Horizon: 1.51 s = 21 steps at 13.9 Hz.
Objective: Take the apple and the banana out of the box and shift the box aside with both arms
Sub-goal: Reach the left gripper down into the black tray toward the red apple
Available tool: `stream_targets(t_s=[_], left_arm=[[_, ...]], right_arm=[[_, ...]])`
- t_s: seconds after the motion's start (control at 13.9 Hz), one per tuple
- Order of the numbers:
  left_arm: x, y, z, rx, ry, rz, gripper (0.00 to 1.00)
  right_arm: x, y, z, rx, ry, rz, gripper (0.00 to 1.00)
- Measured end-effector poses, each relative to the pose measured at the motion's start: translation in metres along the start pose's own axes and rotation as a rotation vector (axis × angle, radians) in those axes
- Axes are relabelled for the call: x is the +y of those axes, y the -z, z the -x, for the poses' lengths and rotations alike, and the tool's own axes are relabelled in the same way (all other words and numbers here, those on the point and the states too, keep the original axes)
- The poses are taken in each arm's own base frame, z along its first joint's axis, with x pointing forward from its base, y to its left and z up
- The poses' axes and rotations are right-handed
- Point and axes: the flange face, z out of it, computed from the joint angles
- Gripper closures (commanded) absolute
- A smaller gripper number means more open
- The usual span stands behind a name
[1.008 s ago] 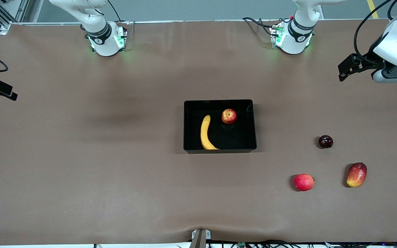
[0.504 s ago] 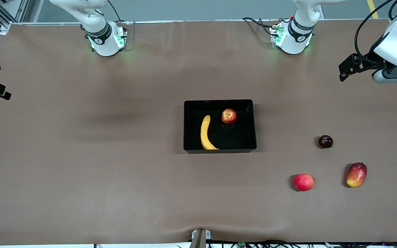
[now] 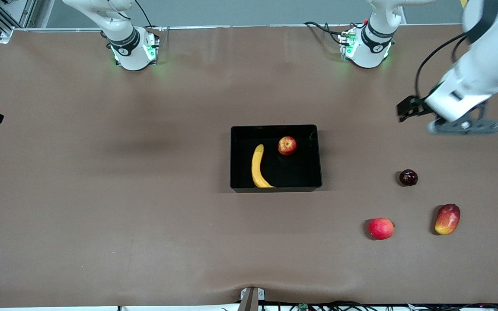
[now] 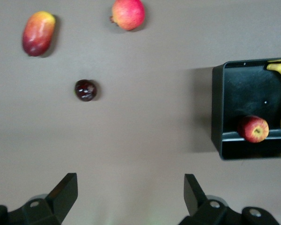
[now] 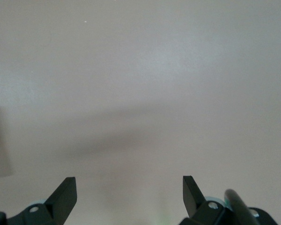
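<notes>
Approach step. Left gripper [image 4: 126, 199] wide open, empty, over bare table; red-yellow streaked apple [image 3: 287, 145] and long curved yellow banana [image 3: 258, 166] in shallow black plastic box [image 3: 314, 181], well apart from it twd table centre. Right gripper [image 5: 126, 197] open, empty, waiting. Next: descend onto fruit.

Your right gripper [image 5: 129, 194] hangs over bare brown table [image 5: 145, 79], with nothing between its two black fingertips [image 5: 65, 192], which stand wide apart at the frame's lower edge. A soft, broad shadow crosses the tabletop in a slanted band just above the fingers. At one side edge of the view you can see a darker rectangular patch and a small dark sliver, too little of either to identify. A dark cable [image 5: 241, 208] lies across the gripper body beside one finger.
</notes>
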Motion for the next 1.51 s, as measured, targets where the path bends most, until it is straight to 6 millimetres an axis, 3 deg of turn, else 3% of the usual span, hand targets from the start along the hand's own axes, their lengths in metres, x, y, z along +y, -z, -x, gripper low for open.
stream_targets(t_s=[0.22, 0.5, 0.86, 1.51], left_arm=[[0.049, -0.049, -0.001, 0.028, 0.053, 0.012, 0.0], [0.113, -0.09, -0.004, 0.053, 0.133, 0.058, 0.0], [0.199, -0.156, 0.001, 0.019, 0.225, 0.126, 0.0], [0.271, -0.245, 0.024, -0.066, 0.236, 0.102, 0.0]], right_arm=[[-0.009, 0.009, 0.006, -0.02, 0.018, -0.001, 0.0], [-0.037, 0.012, 0.009, -0.029, 0.07, 0.0, 0.0], [-0.038, 0.016, 0.01, -0.022, 0.071, -0.001, 0.0], [-0.029, 0.014, 0.013, -0.051, 0.054, -0.002, 0.0]])
